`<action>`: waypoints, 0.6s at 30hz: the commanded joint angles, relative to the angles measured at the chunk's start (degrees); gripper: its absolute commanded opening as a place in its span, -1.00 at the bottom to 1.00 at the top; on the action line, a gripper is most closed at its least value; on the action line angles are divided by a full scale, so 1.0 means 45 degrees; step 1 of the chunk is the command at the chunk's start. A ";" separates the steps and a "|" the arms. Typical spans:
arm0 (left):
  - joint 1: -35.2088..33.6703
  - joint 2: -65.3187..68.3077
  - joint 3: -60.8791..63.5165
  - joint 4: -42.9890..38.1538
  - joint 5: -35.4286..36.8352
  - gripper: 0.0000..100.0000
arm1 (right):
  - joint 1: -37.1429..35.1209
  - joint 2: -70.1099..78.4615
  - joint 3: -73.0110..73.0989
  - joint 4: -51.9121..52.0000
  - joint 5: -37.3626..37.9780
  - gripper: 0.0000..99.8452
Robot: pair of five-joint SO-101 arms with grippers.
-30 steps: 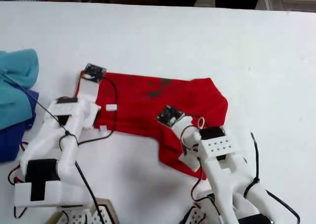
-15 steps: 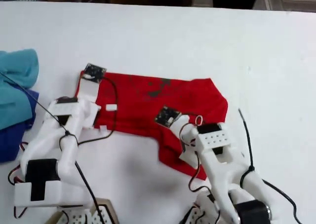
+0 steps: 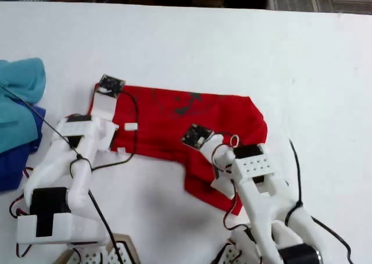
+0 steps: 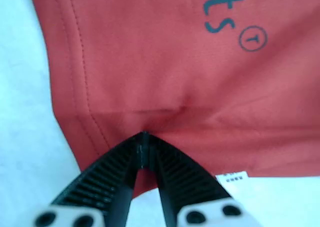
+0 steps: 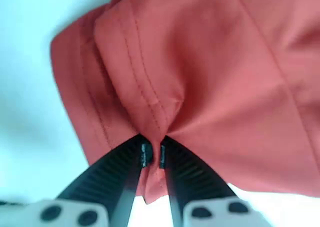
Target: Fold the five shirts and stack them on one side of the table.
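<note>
1. Two sets of fingers are closed on one red shirt (image 3: 168, 124), which lies folded in half lengthwise near the middle of the worktop (image 3: 232, 43).
2. Left fingers (image 4: 120, 167) are pinched shut on the shirt's hemmed edge near its left end, and the cloth puckers at the tips.
3. Right fingers (image 5: 125, 162) are clamped on a doubled, stitched fold of the same shirt at its near right part.
4. Change over the last second: the right arm shifted a little away from the near edge. The shirt's far right corner came in slightly with it, and the near right flap moved a bit. The left arm stayed put, and so did the left end of the shirt.
5. Meaning, as a judgement: both grips are set and the right side has only just started to pull. This shirt is already folded in half, with a straight crease along its far edge.
6. Teal shirt (image 3: 20, 101) lies partly over a blue shirt (image 3: 14, 159) at the left edge of the worktop, well apart from the red one. This is likely where the stack goes.
</note>
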 commanded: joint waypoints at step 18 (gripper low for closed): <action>-0.0059 -0.0176 0.0029 -0.0332 0.0117 -0.95 | -0.0244 -0.1885 0.0606 0.1983 0.0195 -0.56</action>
